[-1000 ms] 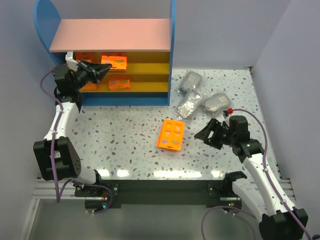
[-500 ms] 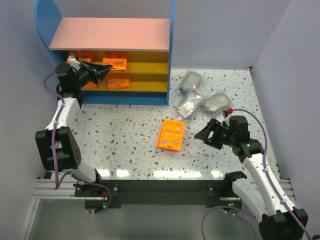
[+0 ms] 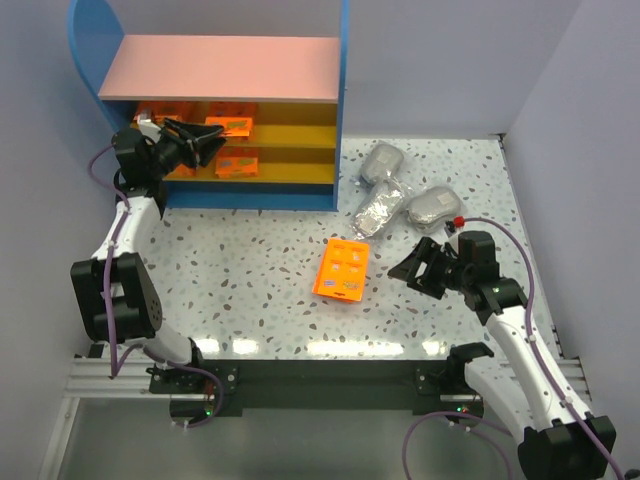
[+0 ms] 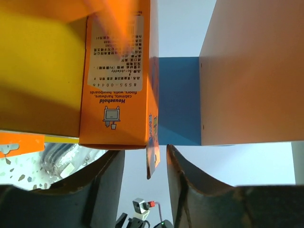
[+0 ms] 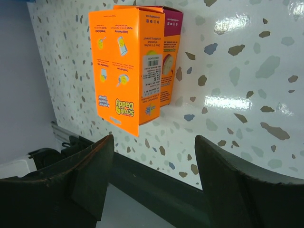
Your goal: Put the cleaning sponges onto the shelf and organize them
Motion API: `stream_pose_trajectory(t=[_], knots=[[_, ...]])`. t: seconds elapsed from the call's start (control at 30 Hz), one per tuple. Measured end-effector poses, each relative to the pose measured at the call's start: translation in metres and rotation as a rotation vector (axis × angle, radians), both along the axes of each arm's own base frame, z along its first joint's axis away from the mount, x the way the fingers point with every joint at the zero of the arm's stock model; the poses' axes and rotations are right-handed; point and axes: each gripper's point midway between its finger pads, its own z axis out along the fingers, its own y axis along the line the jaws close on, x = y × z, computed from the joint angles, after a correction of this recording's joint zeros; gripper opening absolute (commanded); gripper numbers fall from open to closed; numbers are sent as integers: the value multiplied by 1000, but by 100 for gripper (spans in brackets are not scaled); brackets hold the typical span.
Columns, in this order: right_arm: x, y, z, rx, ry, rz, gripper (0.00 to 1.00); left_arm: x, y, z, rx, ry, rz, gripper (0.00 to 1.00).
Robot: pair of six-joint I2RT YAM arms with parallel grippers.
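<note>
The shelf (image 3: pixel 220 68) stands at the back left with several orange sponge packs on its two yellow boards. My left gripper (image 3: pixel 205 142) is open at the shelf's left front. In the left wrist view the jaws (image 4: pixel 145 175) stand apart around the thin hang tab of an orange pack (image 4: pixel 116 80) without touching it. Another orange pack (image 3: pixel 341 270) lies on the table. My right gripper (image 3: pixel 412 270) is open and empty just right of it. The right wrist view (image 5: pixel 154 175) shows that pack (image 5: pixel 128 66) ahead. Three grey bagged bundles (image 3: pixel 377 208) lie right of the shelf.
The shelf's blue right frame (image 3: pixel 345 100) reaches the table near the grey bundles. A second pack with a magenta end (image 5: pixel 171 28) lies against the table pack. The table's near edge (image 5: pixel 142 156) is a little way from my right gripper. Walls close in left and right.
My left gripper pushed a little further into the shelf, then its jaws spread apart off the orange pack. The right arm has not moved.
</note>
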Motion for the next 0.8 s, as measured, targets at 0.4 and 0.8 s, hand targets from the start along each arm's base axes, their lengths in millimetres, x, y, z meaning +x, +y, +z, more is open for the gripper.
stream_pose_trajectory(t=[0.4,0.8], knots=[[-2,1,0,0,-7,22,73,-24,-1,15,-4,-25,36,59],[-6,0,-9,-11,9,29,63,-147,-42,-49,200,36,-6,68]])
